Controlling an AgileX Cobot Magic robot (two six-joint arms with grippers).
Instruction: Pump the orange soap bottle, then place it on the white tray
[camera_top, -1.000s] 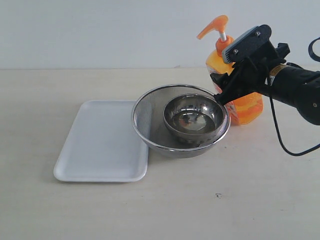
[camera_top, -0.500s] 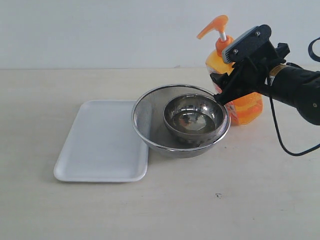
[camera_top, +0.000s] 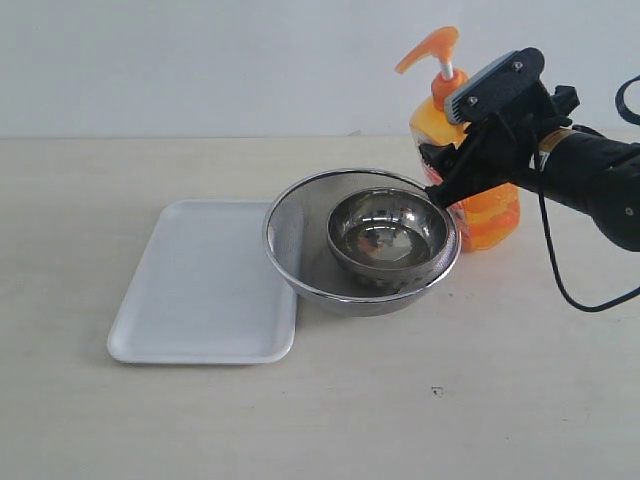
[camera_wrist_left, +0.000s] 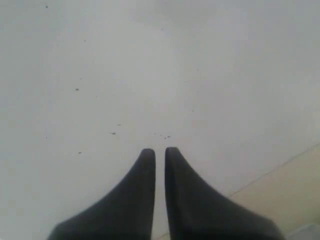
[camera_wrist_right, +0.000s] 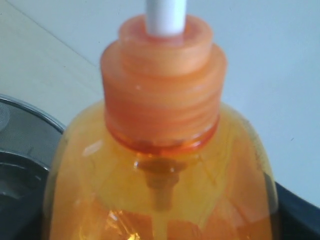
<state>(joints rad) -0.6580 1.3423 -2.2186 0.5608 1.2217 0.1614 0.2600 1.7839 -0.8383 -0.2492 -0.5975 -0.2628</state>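
The orange soap bottle (camera_top: 487, 215) is standing on end, long axis pretty much vertical, pump at the top. The spout of the pump head (camera_top: 428, 50) sticks out to the left in the exterior view, drooping a bit at the tip, on the same side as the strainer. The bottle is at the back right of the table (camera_top: 450, 400), just behind the right rim of the mesh strainer (camera_top: 290, 235), which has a steel bowl (camera_top: 388, 235) sitting in it. I can't tell if the base is actually resting on the table.

Looks-wise: see-through orange plastic, a ribbed orange collar (camera_wrist_right: 162, 95), a white stem (camera_wrist_right: 166, 15), and you can see the dip tube inside. There's some pale printing low on the body.

The right gripper (camera_top: 447, 150) is clamped around the bottle's upper body, one finger on each side. The left gripper (camera_wrist_left: 156, 150) has its tips pinched to a thin slit with nothing between them.

The white tray (camera_top: 200, 280) lies flat left of the strainer, well apart from the bottle.
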